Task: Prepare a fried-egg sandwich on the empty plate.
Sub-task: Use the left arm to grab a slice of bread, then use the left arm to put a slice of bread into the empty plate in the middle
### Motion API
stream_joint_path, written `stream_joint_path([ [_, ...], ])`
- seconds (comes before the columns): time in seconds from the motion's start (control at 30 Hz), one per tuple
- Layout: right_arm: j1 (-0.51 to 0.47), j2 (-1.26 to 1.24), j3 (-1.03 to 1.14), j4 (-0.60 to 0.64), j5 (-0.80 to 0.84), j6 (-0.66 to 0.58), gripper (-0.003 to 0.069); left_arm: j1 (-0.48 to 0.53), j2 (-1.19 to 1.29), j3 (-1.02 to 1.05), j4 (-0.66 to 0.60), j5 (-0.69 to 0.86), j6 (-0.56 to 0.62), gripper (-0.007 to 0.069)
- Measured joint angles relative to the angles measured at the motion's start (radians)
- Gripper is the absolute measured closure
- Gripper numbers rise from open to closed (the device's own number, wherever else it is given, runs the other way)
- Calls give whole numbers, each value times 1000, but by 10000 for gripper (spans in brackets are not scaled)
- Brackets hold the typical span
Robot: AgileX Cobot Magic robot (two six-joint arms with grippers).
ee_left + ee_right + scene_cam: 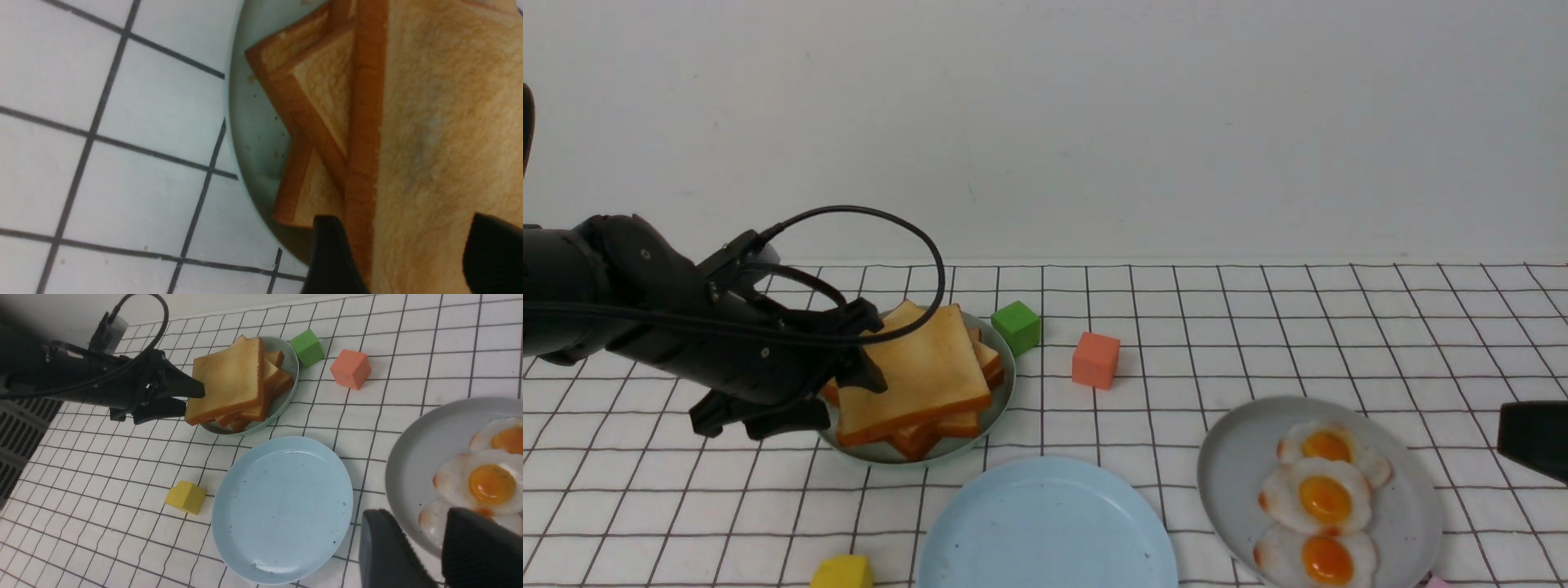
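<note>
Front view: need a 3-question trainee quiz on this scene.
1. True or false: no food lies on the blue plate.
2. How many eggs lie on the grey plate?
3. Fill in: the cube nearest the toast is ___.
Key: 1 true; 2 three; 3 green.
</note>
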Motion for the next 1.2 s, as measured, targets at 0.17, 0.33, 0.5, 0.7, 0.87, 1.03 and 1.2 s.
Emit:
stream_joint_path([
  [0.17,0,0,0,1,3,0,417,0,15,0,0,-2,0,258],
  [0.33,0,0,0,3,5,0,417,0,33,0,-36,-2,76,284],
  [0.5,0,0,0,6,5,0,417,1,33,-1,-56,-1,145,441],
  [0.7,0,0,0,6,5,0,417,3,15,-1,-29,23,151,608],
  [0.87,0,0,0,5,7,1,417,0,-101,6,-5,105,151,607],
  [1.03,0,0,-1,-61,33,1,417,-115,-286,135,-109,96,171,607],
  [1.2,0,0,-1,-113,39,1,417,-274,-301,309,-249,-20,176,607],
])
